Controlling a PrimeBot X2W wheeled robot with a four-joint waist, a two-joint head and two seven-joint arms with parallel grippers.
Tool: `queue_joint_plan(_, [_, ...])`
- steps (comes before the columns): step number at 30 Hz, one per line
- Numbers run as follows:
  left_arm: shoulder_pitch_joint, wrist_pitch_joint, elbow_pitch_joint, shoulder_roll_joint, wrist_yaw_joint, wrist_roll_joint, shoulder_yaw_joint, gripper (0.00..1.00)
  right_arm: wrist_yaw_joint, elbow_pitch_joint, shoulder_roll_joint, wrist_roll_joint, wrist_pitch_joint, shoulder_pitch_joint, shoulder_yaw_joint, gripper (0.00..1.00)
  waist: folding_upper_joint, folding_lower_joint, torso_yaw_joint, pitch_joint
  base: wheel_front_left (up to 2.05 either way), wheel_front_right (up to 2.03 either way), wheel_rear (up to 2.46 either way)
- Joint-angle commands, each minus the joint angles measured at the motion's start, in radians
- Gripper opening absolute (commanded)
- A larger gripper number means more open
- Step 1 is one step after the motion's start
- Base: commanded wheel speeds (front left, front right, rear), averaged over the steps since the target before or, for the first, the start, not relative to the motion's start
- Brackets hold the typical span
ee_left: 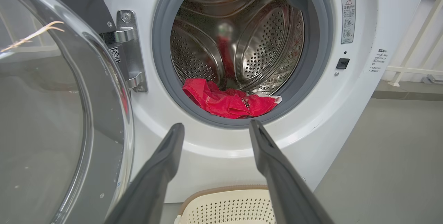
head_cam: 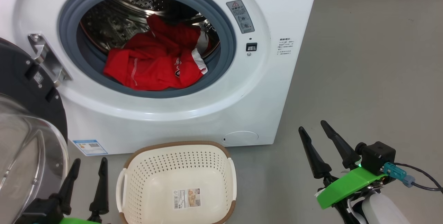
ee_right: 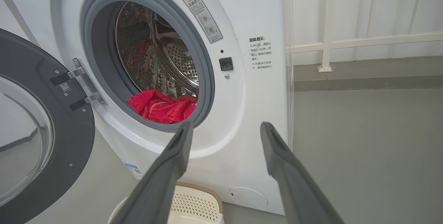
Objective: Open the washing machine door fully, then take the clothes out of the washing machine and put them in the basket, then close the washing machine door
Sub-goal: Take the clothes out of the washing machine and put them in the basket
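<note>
Down at the near edge of the head view, the left fingers [head_cam: 102,182] stand spread apart with nothing between them. The right fingers [head_cam: 313,154] are spread apart too and hold nothing. Between the two arms, the basket [head_cam: 176,144] sits on the grey floor [head_cam: 363,78], just in front of the washing machine [head_cam: 173,120]. A paper label [head_cam: 187,198] lies on its bottom. On the left, close to the left fingers, the washing machine door [head_cam: 20,78] hangs swung wide open, showing its black rim and its see-through glass bowl [head_cam: 27,154]. A small blue label [head_cam: 90,147] sticks low on the white front. Farther back, a grey rubber ring [head_cam: 227,44] goes round the hole. The clothes [head_cam: 152,64] are red with bits of white. They lie bunched up at the bottom of the shiny drum [head_cam: 114,19], with their front edge resting on the grey ring, well apart from both sets of fingers. Past the machine, the right wrist view shows a white railing [ee_right: 328,40].
</note>
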Motion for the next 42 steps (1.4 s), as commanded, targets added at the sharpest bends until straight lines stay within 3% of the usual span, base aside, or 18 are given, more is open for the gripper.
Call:
queue_joint_plan(1, [-0.044,-0.008,-0.018,0.020,-0.003,0.007,0.036,1.00,0.002,-0.020,0.001,-0.006,-0.012,-0.035,0.023,1.00,-0.0001,0.0000,0.001,0.001,0.00,0.00,0.00])
queue_joint_plan(22, [-0.096,-0.008,-0.021,0.039,-0.003,0.007,0.039,1.00,0.002,-0.032,0.005,-0.013,-0.012,-0.046,0.010,1.00,-0.0001,0.0000,-0.009,0.041,0.00,0.00,0.00])
queue_joint_plan(42, [-0.429,0.057,0.116,0.047,0.000,-0.007,-0.025,1.00,0.002,-0.078,0.051,-0.048,-0.012,-0.112,-0.028,1.00,-0.0001,0.0000,-0.055,0.241,0.00,0.00,0.00])
